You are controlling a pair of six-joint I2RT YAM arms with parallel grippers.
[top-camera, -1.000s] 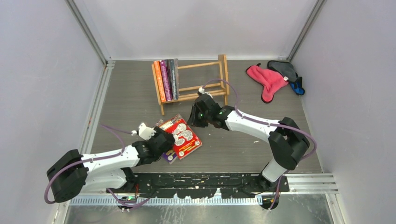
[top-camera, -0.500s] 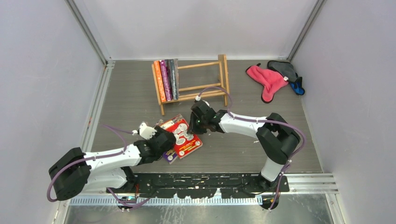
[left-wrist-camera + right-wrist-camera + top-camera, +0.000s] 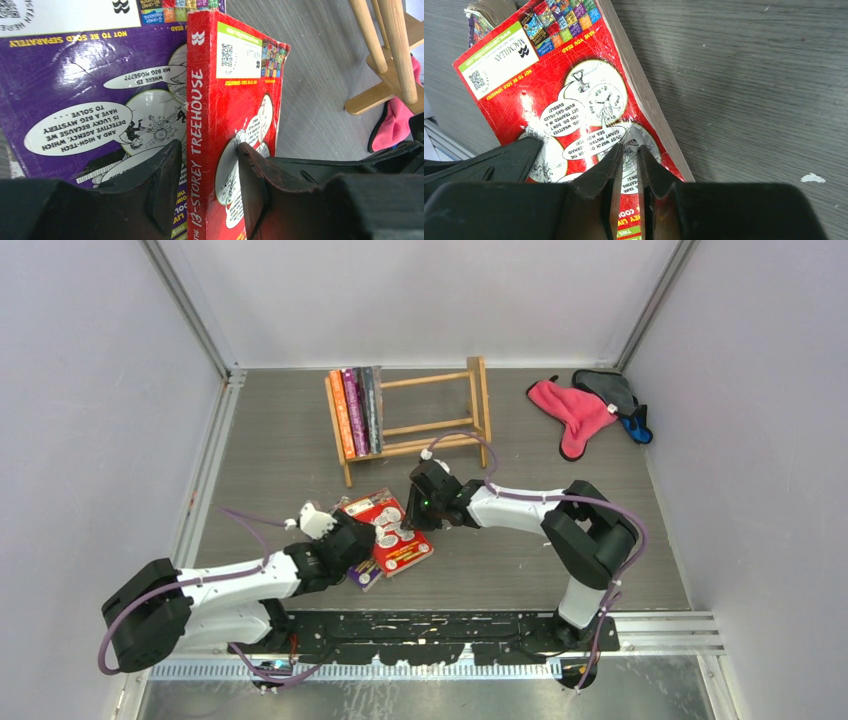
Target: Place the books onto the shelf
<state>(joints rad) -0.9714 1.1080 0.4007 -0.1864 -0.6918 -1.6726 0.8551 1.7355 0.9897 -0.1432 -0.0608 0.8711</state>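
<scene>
Lying on the desk (image 3: 520, 560) just below the middle of the overhead frame, the red book (image 3: 398, 532) is set with its long axis running from upper left to lower right. It rests partly over a purple book (image 3: 85, 95), which lies flat. Its spine is clasped by the left jaws (image 3: 360, 548), one finger on each cover, at the book's lower-left long edge. The right jaws (image 3: 626, 155) are placed over the opposite, page-edge side and are drawn in to a narrow slit above the cover. Whether the cover's edge is actually pinched there cannot be told.

The wooden shelf (image 3: 478, 405) stands up-frame of the red book, and four books (image 3: 357, 412) are already stood upright at its left end. The span to their right is left free. The right arm is judged the nearer one to that free span. The coming move is therefore judged to turn on the book being tipped upright and carried up-frame and slightly right, until its covers are brought parallel to those of the standing books.
</scene>
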